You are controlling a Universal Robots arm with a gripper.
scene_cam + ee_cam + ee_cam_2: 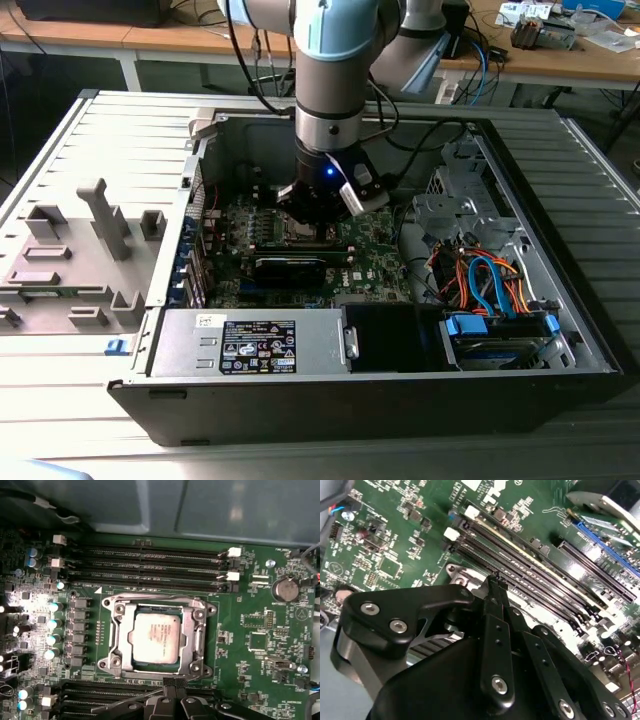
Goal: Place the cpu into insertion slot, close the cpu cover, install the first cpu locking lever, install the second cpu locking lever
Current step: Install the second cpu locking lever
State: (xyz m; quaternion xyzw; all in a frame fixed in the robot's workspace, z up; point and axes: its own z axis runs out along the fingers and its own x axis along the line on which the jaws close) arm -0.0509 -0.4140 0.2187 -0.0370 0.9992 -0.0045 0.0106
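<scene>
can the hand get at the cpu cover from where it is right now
Probably yes. In the first wrist view the hand hangs at the edge of the cpu cover, which lies flat around the cpu, with nothing between them.

In the exterior view, the arm's black wrist sits right over the insertion slot, so most of the slot is hidden and the cpu is covered up there. In the second wrist view, the gripper blocks almost all of the slot, and just a bit of silver rim peeks out beside it. In the first wrist view, the gripper is cut off by the picture's edge, and the thin locking levers around the cpu cover are too hard to make out.
</scene>
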